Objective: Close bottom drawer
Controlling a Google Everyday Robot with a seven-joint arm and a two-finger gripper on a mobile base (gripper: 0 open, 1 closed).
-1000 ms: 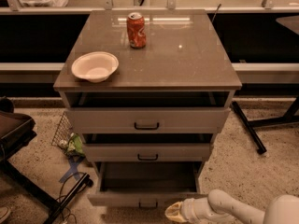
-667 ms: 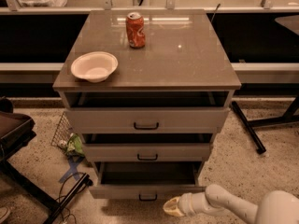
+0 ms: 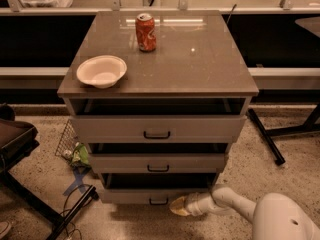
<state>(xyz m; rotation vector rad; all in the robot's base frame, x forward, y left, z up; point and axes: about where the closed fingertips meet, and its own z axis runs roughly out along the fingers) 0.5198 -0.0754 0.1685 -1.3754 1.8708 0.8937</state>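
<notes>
The bottom drawer [image 3: 150, 196] is the lowest of three grey-beige drawers in the cabinet, with a small black bar handle [image 3: 158, 201]. It stands out only a little from the cabinet, with a dark gap above its front. My gripper [image 3: 176, 206] is low near the floor, right against the drawer front just right of the handle. The white arm [image 3: 235, 204] reaches in from the lower right.
The middle drawer [image 3: 158, 162] and the wider top drawer [image 3: 157, 128] also stand slightly out. On the cabinet top [image 3: 200, 59] are a red soda can [image 3: 145, 32] and a white bowl [image 3: 102, 71]. A wire basket with litter [image 3: 72, 149] and a dark chair [image 3: 15, 144] stand at left.
The bottom drawer has slid inward, from well out to nearly in. My gripper has moved forward with it, toward the cabinet.
</notes>
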